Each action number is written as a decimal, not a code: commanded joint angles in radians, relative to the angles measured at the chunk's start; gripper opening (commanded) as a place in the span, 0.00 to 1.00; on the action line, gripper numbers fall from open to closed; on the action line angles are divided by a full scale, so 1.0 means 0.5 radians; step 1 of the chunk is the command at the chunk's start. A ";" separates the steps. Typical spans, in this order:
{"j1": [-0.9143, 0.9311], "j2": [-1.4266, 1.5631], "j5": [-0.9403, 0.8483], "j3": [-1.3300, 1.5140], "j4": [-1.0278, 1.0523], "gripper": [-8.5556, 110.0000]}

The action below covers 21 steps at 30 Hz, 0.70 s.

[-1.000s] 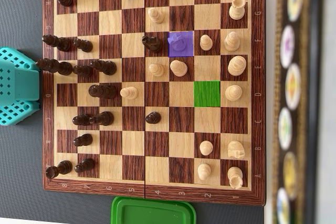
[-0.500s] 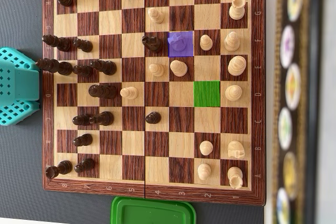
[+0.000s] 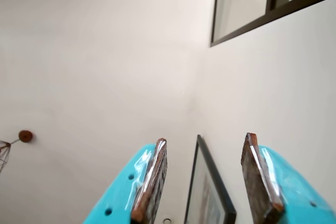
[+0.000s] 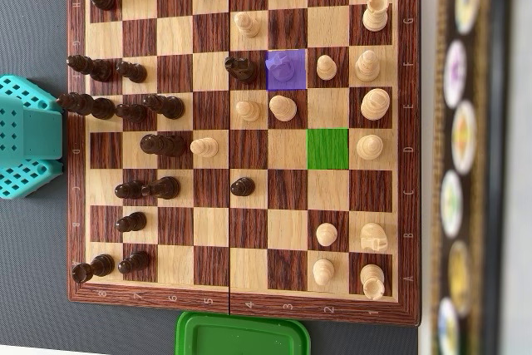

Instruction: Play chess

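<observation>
In the wrist view the gripper [image 3: 207,182] points up at a pale wall and a dark window frame [image 3: 247,24], its two turquoise fingers [image 3: 149,182] spread apart with nothing between them; a framed picture [image 3: 207,192] shows in the gap. In the overhead view only the turquoise arm base [image 4: 29,135] appears, at the left edge, so the fingers are up and away from the chessboard [image 4: 241,309]. The board lies flat on the grey worktop [image 4: 33,288], dark pieces nearer the arm, light pieces farther. One square is tinted purple [image 4: 285,70], another green [image 4: 327,148]. Border letters and numerals are too small to read reliably. A green lid [image 4: 243,334] lies just below the board.
</observation>
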 commanded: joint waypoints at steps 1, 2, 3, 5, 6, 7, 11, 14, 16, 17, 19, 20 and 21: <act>0.009 -0.015 -0.012 0.040 0.000 0.24; 0.009 -0.015 -0.012 0.040 0.003 0.24; 0.009 -0.015 -0.012 0.040 0.025 0.24; -0.003 -0.015 -0.012 0.034 0.104 0.24; -0.009 -0.015 -0.012 0.031 0.150 0.24; -0.009 -0.015 -0.012 0.031 0.193 0.24; -0.012 -0.015 -0.012 0.012 0.331 0.24; 0.009 -0.015 -0.012 -0.101 0.503 0.24; 0.009 -0.015 -0.012 -0.199 0.703 0.24; 0.009 -0.015 -0.012 -0.242 0.804 0.24; 0.012 -0.015 -0.012 -0.325 0.994 0.24; 0.012 -0.015 -0.012 -0.359 1.080 0.24; 0.012 -0.015 -0.012 -0.390 1.163 0.24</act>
